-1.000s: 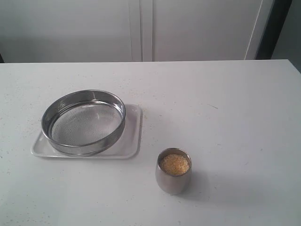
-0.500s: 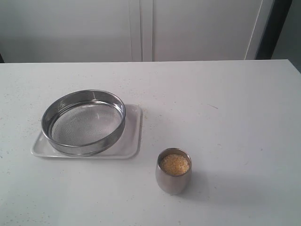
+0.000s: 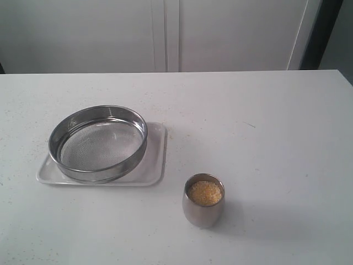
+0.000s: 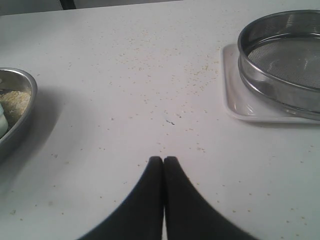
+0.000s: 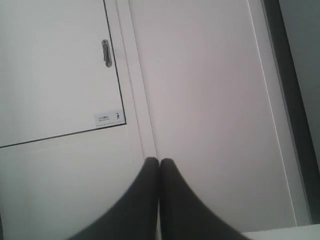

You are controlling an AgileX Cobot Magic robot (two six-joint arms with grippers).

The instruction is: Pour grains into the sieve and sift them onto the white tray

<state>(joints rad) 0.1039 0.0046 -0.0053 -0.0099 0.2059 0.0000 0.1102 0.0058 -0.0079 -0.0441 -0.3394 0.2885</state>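
Steel sieve (image 3: 98, 143): sits on the white tray (image 3: 156, 165) at the table's left, its mesh bare.
Grains (image 3: 204, 193): some in the small steel cup (image 3: 203, 212), which stands apart from the tray's near right corner.
Change: none over the last second; cup, sieve and tray lie as before, so pouring has not begun.
Left gripper (image 4: 163, 160): clenched on nothing, over the table (image 4: 125, 75).
Right gripper (image 5: 159, 161): pressed closed, empty, facing a cabinet door (image 5: 55, 75), not the cup.
Surroundings: a steel bowl (image 4: 15, 115) lies near the left gripper; stray granules dot the table.
Obstacles: nothing stands between cup and sieve.
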